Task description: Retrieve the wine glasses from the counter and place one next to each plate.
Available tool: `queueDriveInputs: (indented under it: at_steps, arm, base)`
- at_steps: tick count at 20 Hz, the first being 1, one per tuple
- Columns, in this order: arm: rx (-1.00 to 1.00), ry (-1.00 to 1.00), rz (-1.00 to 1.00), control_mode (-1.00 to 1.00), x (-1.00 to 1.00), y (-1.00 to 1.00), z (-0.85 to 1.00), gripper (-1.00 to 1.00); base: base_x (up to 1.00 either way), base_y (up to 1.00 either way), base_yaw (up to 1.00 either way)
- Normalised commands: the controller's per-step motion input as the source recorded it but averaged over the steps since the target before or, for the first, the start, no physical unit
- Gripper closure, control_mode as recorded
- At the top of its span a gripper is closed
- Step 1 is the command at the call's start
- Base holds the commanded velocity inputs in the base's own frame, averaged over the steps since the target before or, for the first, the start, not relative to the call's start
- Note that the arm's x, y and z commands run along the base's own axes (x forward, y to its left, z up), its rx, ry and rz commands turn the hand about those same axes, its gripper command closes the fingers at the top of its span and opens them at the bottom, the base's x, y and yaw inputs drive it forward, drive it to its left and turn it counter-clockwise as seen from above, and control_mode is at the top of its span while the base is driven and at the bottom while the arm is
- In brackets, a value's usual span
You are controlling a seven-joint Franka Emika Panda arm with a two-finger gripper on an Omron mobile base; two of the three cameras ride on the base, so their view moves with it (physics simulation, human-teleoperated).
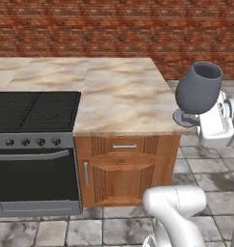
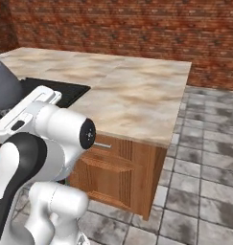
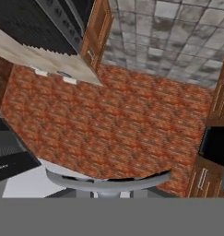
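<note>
One glass [image 1: 199,89] hangs upright beside the counter [image 1: 119,94], off its right edge. The jaws grasp its stem above the tiled floor [image 1: 205,164].

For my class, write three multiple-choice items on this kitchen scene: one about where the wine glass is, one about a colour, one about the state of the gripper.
1. Where is the wine glass?
A. Standing on the cooktop
B. Held up beside the counter's end, over the floor
C. Lying on the floor

2. What colour is the wall behind the counter?
A. Red brick
B. White tile
C. Green paint

3. What is the state of the gripper?
A. Wide open and empty
B. Closed on a plate
C. Closed on the glass stem

Answers: 1 B, the glass hangs off the counter's edge above the floor tiles; 2 A, red bricks fill the wall; 3 C, the glass sits upright against the white hand.
</note>
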Motion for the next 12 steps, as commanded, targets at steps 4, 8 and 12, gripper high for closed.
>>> queueDriveInputs:
  at_steps: [4,8,12]
  arm:
    - [0.00,0.00,0.00,1.00,0.00,0.00,0.00,1.00]
    - [0.00,0.00,0.00,1.00,0.00,0.00,0.00,1.00]
    - [0.00,0.00,0.00,1.00,0.00,0.00,0.00,1.00]
  base:
    - [-0.02,1.00,0.21]
    - [0.02,1.00,0.11]
    - [0.14,1.00,0.07]
